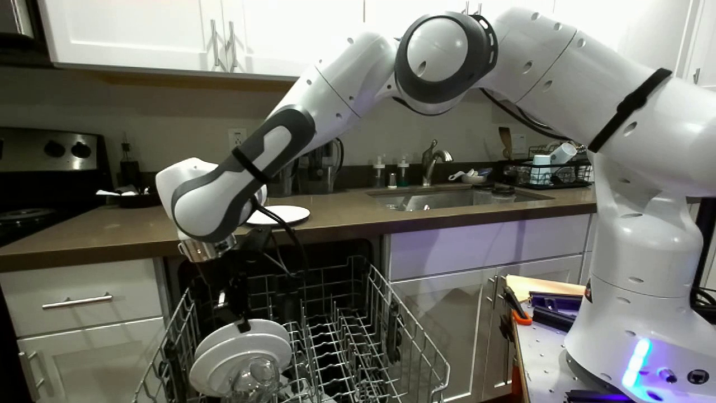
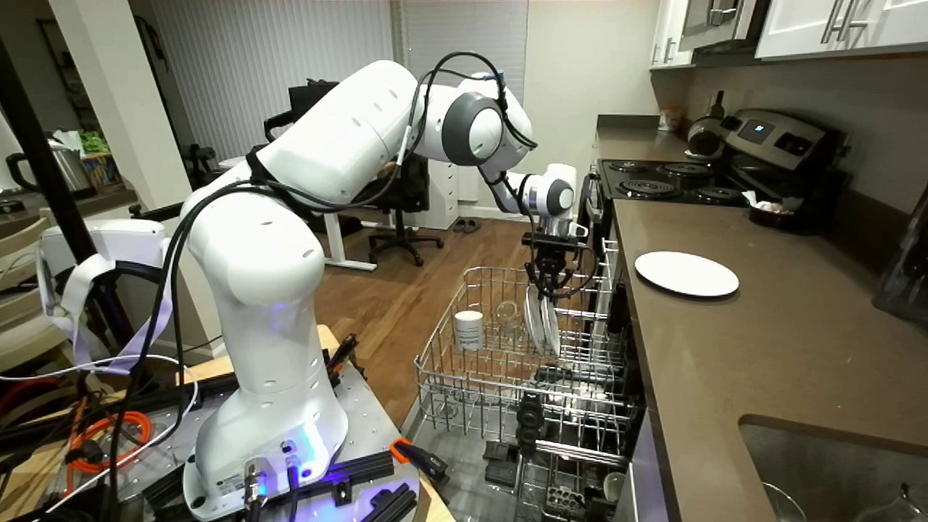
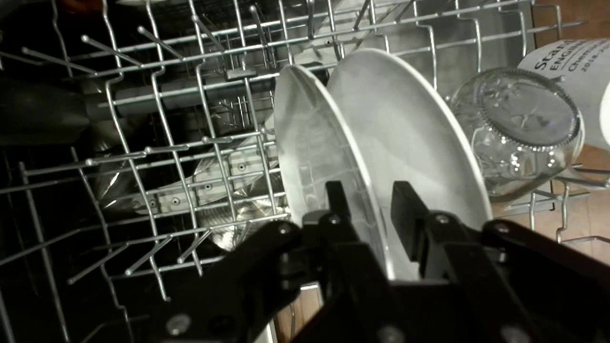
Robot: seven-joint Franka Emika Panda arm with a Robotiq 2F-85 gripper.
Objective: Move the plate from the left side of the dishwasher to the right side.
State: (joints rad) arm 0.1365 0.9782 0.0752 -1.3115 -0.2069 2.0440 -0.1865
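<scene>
In the dishwasher, the rack of metal wire was found loaded. The plate, white, round and glossy, was seen at its left in an exterior view, set on edge just beside a second plate. A clear glass with a ribbed base and a white, lettered cup were also held there. The tool was found unclenched, its jaws partly parted astride the plate's rim; contact could not be confirmed.
</scene>
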